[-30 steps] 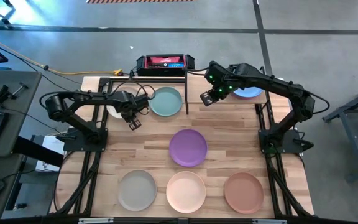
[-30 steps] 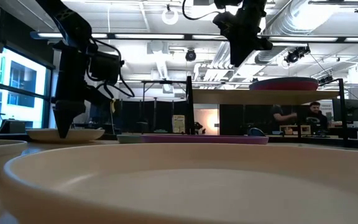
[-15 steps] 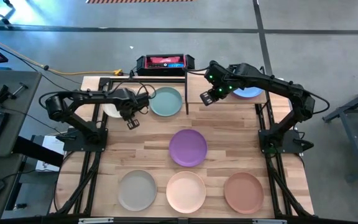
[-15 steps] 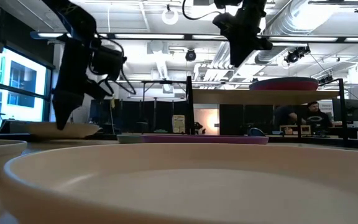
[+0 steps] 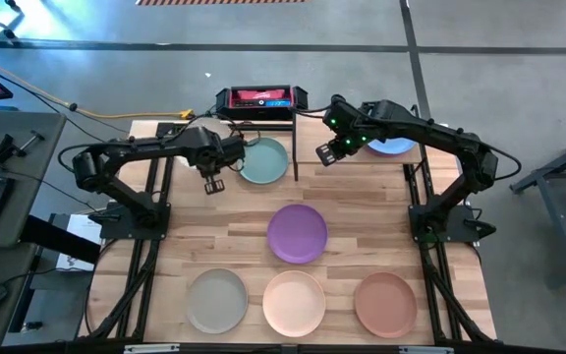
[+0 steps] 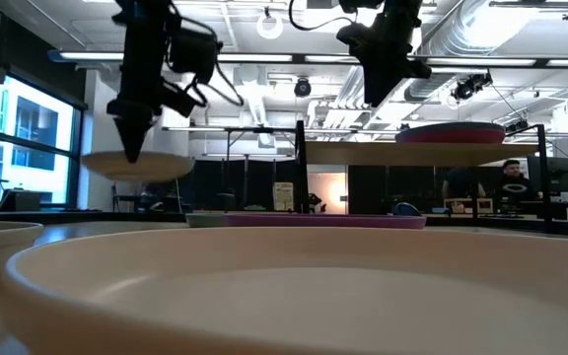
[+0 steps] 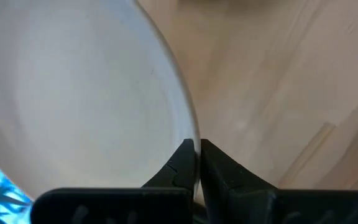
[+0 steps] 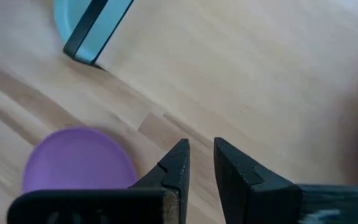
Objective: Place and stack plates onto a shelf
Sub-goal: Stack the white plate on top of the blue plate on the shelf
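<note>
Left gripper [image 7: 197, 163] pinched on cream plate [image 6: 138, 165] rim, lifted; shelf [image 6: 432, 153] holds one stack [image 6: 450, 132], five plates left on table

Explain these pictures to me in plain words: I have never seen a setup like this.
Two dark robot arms work at a wooden table. One picture looks straight down, one looks level across the tabletop, and two come from cameras on the arms' wrists.

The left end effector is shut on the rim of the cream plate, holding it in the air above the table.

The right end effector hangs above the shelf, holding nothing; its fingers stand slightly apart. On that shelf rest a blue plate and, in the level view, a magenta plate.

On the table lie the pale teal plate, purple plate, grey-beige plate, peach plate and terracotta plate.
</note>
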